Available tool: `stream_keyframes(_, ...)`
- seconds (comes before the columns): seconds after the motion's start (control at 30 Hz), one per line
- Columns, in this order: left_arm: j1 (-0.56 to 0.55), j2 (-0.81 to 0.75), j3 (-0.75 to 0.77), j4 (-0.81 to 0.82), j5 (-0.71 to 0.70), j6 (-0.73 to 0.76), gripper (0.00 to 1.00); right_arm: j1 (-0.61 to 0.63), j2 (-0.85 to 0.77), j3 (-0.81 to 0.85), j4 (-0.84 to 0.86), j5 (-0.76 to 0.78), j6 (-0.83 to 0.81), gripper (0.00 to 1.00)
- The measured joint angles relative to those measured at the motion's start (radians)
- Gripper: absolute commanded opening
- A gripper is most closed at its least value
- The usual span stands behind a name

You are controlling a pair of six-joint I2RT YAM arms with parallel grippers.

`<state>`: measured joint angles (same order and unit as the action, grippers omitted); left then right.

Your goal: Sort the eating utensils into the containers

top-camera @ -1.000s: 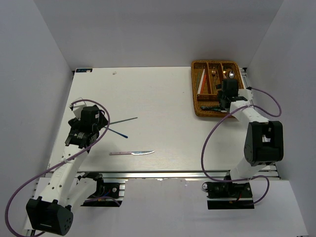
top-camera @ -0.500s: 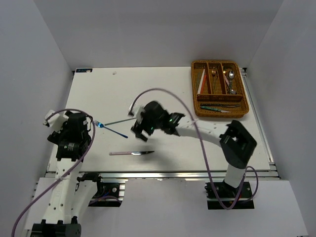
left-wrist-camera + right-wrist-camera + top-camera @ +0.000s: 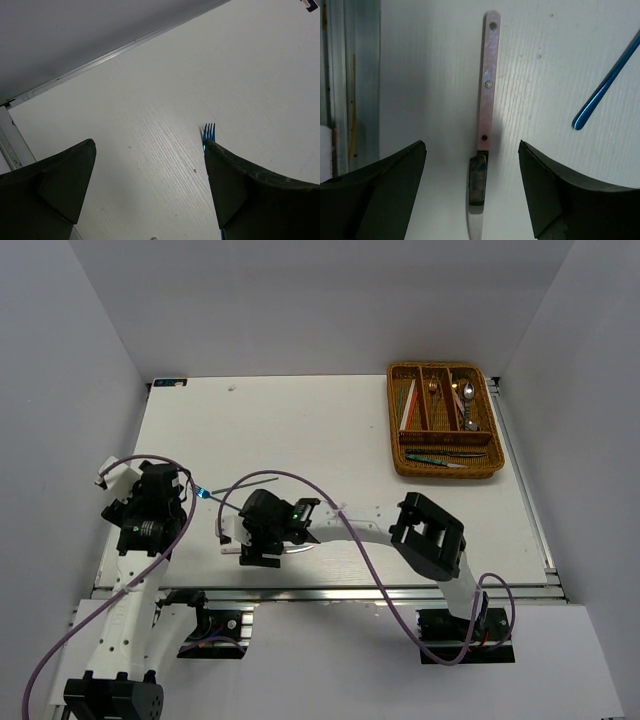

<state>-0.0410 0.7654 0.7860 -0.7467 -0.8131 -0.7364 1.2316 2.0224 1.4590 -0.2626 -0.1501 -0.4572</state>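
Observation:
A knife with a pink handle (image 3: 488, 80) and steel blade lies on the white table, directly between the open jaws of my right gripper (image 3: 472, 195), which hovers over it near the front edge (image 3: 262, 540). Only the handle end and the blade tip (image 3: 298, 551) show from above. A blue fork (image 3: 203, 494) lies just left of it; its tines (image 3: 208, 132) show beside the right finger of my left gripper (image 3: 150, 185), which is open and empty (image 3: 172, 490). The fork's handle end (image 3: 605, 85) shows in the right wrist view. A thin dark utensil (image 3: 255, 481) lies beside the fork. The wicker tray (image 3: 395, 430) stands at the far right.
The tray holds red and white chopsticks, forks and spoons in its long slots and knives in the crosswise slot. The table's metal front rail (image 3: 345, 75) runs close to the knife. Grey walls enclose the table on three sides.
My right arm has swung from the tray across the table to the knife at the near left. My left gripper has drawn back to the left, off the fork and thin utensil.

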Motion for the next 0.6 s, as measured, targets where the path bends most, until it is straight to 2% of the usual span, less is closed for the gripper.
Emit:
stream_keyframes(0.23, 0.0, -0.025, 0.0, 0.024, 0.033, 0.021, 0.98, -0.005, 0.09, 0.097, -0.021, -0.012, -0.034, 0.77)
stream_keyframes(0.37, 0.0, -0.016, 0.0, 0.037, 0.063, 0.034, 0.98, -0.008, 0.156, 0.17, -0.033, -0.024, -0.055, 0.69)
stream_keyframes(0.5, 0.0, -0.012, 0.0, 0.046, 0.082, 0.044, 0.98, -0.014, 0.211, 0.227, -0.04, -0.044, -0.066, 0.43)
stream_keyframes(0.6, 0.0, -0.013, 0.0, 0.05, 0.093, 0.049, 0.98, -0.019, 0.211, 0.225, -0.047, -0.063, -0.072, 0.29)
